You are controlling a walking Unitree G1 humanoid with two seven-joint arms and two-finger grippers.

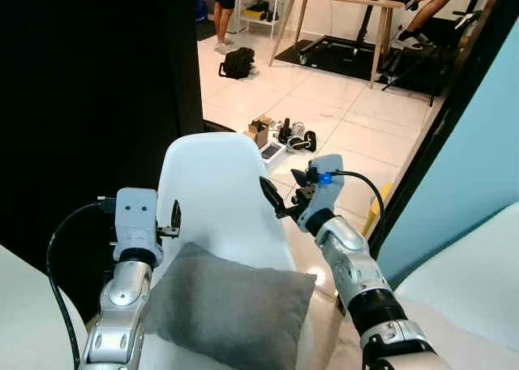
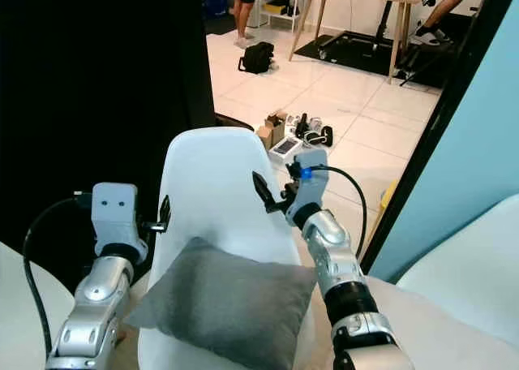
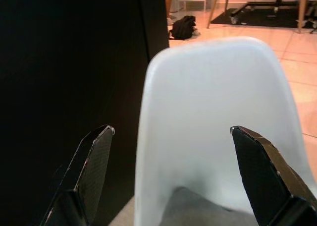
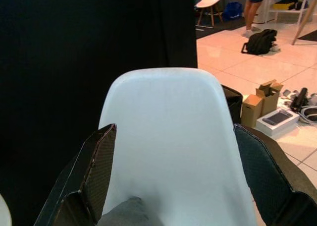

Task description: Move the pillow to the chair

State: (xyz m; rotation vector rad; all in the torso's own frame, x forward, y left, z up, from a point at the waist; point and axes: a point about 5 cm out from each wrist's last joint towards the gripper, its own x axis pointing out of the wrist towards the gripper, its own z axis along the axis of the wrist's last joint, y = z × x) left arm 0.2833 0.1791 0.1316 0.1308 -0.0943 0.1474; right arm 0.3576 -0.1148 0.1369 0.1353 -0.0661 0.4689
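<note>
Nearest me, the grey pillow (image 1: 227, 309) lies on the seat of the white shell chair (image 1: 212, 183), leaning toward the backrest, with neither gripper touching it. My left gripper (image 1: 173, 217) is raised beside the chair's left edge, fingers spread wide with nothing between them; my right gripper (image 1: 280, 198) sits at the right edge of the backrest, likewise wide and empty. I judge placement done and the release step in hand. Next I would draw both arms back clear of the chair without brushing the pillow. Beyond, small cardboard boxes (image 1: 261, 131) and a black bag (image 1: 237, 62) lie on the tiled floor (image 1: 357, 118); farther off, a wooden table (image 1: 340, 5).
</note>
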